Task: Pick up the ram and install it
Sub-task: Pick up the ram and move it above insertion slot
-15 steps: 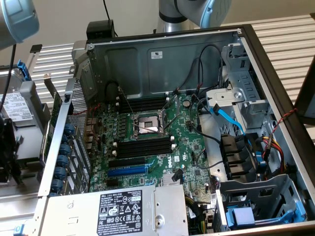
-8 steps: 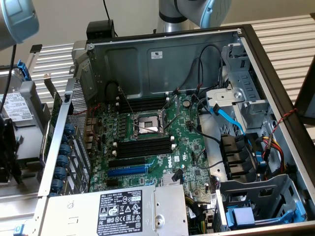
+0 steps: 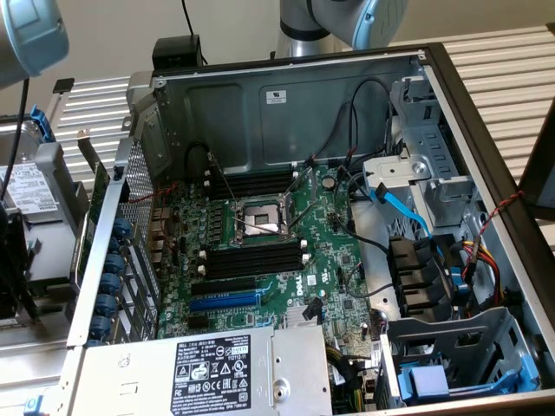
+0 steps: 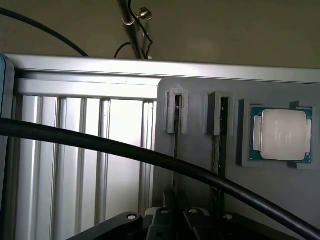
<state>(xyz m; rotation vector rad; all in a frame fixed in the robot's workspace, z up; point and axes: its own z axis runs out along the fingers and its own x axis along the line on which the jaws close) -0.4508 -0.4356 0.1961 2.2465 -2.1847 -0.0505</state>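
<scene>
Gripper [image 4: 169, 222] is close to the flat grey plastic holder tray [image 4: 200, 165], lined up with one of its two narrow slots; open or closed, cannot tell; the ram [image 4: 176, 150], a long thin dark-green stick, stands on edge in that slot; square silver-lidded processor chip [image 4: 283, 135] lies in a recess of the same tray; thick black cable [image 4: 100, 145] crosses in front; open metal computer case [image 3: 286, 104]: ram not yet in the black memory slots [image 3: 251, 260].
</scene>
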